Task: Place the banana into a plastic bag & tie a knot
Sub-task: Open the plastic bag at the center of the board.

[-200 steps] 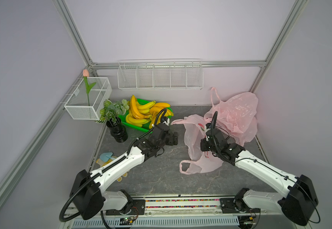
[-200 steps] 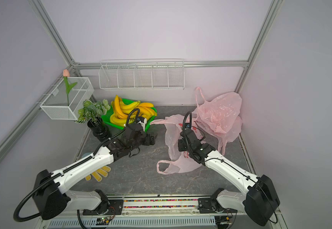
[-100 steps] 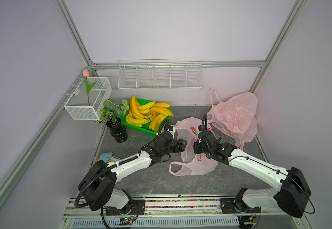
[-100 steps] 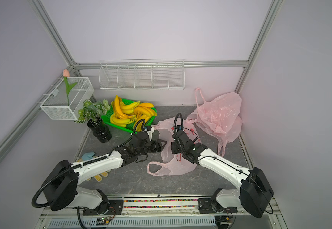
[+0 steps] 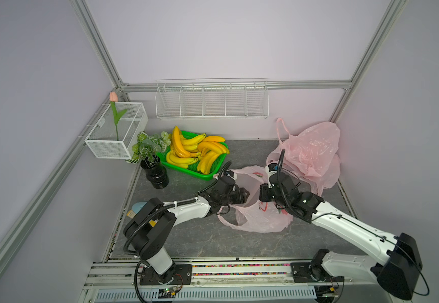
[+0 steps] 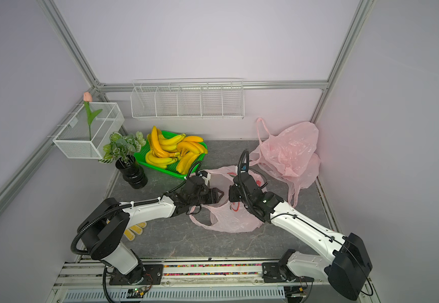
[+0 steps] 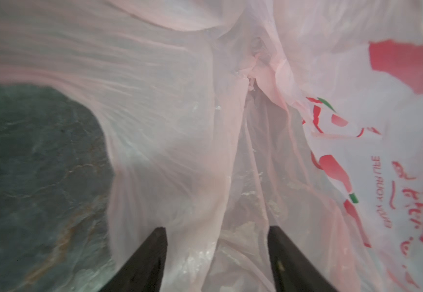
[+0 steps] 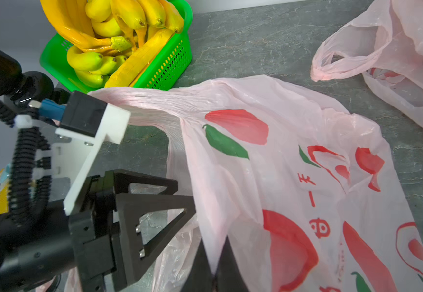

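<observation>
The bananas (image 5: pixel 196 153) lie heaped in the green tray (image 5: pixel 209 176) at eleven o'clock on the bench (image 5: pixel 208 241), while mid-bench we see the pink bag (image 5: pixel 261 221), our right end effector (image 8: pixel 215 268) pinching its film and, at that one's nine o'clock, the left end effector (image 7: pixel 215 230) spread around a fold.

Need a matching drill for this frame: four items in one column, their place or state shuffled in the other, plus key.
Column 1
1. bananas
2. tulip
3. left gripper
4. right gripper

Column 2
A. shut on film of the printed pink bag
B. standing in the white wire basket on the wall
C. piled in the green basket
D. jaws apart, bag film between them

Pairs: 1-C, 2-B, 3-D, 4-A
</observation>
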Tool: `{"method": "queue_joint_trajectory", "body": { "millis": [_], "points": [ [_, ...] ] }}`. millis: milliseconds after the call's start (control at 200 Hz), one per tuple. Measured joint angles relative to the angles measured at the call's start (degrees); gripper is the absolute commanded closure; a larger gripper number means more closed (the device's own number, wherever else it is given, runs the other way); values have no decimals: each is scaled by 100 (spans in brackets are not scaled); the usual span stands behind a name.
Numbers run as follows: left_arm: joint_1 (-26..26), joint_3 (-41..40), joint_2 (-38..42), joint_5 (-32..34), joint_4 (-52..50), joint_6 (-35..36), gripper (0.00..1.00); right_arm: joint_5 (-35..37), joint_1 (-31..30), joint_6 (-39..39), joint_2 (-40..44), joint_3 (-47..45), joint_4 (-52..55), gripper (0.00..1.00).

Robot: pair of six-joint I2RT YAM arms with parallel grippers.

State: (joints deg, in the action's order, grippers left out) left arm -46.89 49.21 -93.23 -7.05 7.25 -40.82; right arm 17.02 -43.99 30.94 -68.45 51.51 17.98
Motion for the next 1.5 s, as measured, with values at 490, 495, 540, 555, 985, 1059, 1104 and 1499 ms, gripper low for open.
{"method": "queue_joint_trajectory", "body": {
  "millis": [490, 495, 540, 555, 985, 1059, 1104, 1499],
  "points": [
    [-11, -348, 125, 179, -20, -85, 12, -22, 0, 37, 457, -522, -247, 94],
    [-11, -348, 120, 179, -20, -85, 11, -24, 0, 37, 461, -525, -254, 93],
    [-11, -348, 72, 160, 17, -92, 11, -44, 0, 37, 501, -544, -299, 94],
    [-11, -348, 55, 146, 31, -98, 10, -52, 0, 35, 514, -551, -317, 94],
    [-11, -308, -184, -74, 442, -166, 86, 146, 0, -9, 942, -702, -313, 93],
    [4, -201, -354, -70, 446, -109, 94, 291, 0, -74, 1161, -621, -46, 94],
    [24, -151, -470, -70, 452, -50, 97, 367, 0, -109, 1316, -514, 146, 94],
    [267, 315, -874, -74, 168, 59, 49, 977, 90, -310, 1764, 155, 1019, 93]
  ]
}}
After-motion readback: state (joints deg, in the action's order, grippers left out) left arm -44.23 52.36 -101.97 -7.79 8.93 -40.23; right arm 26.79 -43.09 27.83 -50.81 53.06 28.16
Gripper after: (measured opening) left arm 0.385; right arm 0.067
